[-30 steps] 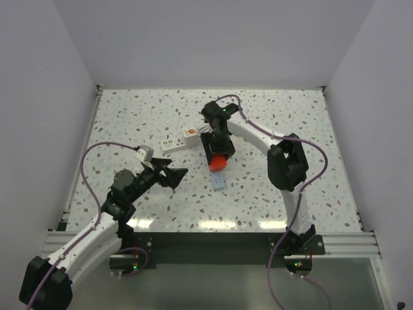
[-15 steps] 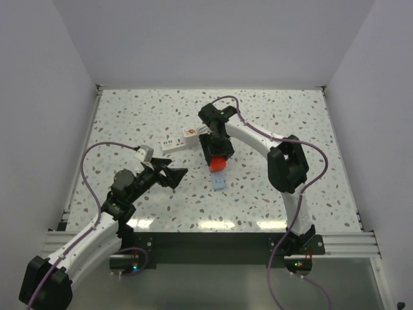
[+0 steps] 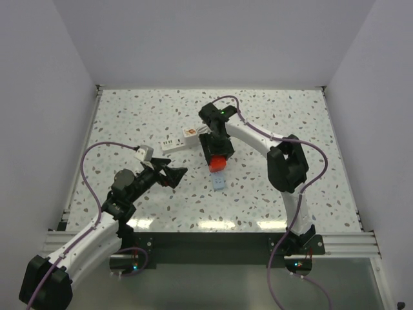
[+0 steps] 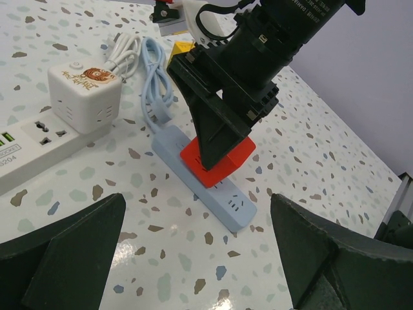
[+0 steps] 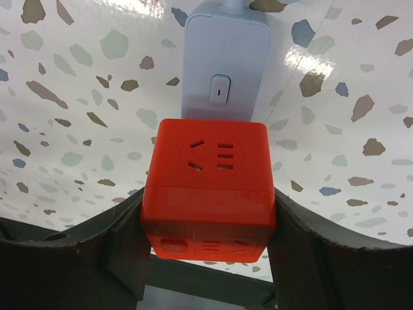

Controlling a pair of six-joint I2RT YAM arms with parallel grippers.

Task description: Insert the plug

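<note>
The red cube plug (image 3: 218, 163) is sitting just right of the centre of the top view, clamped between the two fingers of the right gripper (image 5: 210, 223). In the right wrist view, the fingers are pressing against the cube's left and right sides, and the face with the socket holes is pointing at the camera. The cube is resting over the light blue power strip (image 4: 240, 208), which is lying flat on the speckled table (image 3: 290, 116). In the left wrist view the cube's underside is appearing to meet the top face of the strip near its middle. Whether the pins are seated cannot be told. The strip's switch end is showing above the cube in the right wrist view, and its free sockets are showing below and right of the cube in the left wrist view.

The left gripper (image 3: 173, 173) is hanging at the lower left of the top view with its fingers spread wide apart and holding nothing. It is pointing toward the cube, well apart from it.

A white power strip (image 4: 39, 145) is lying at the left edge of the left wrist view. A white cube adapter with a cartoon label (image 4: 84, 90) is standing on its far end. A light blue cable (image 4: 155, 71) and a white cable (image 4: 122, 48) are lying bundled just beyond the adapter.
</note>
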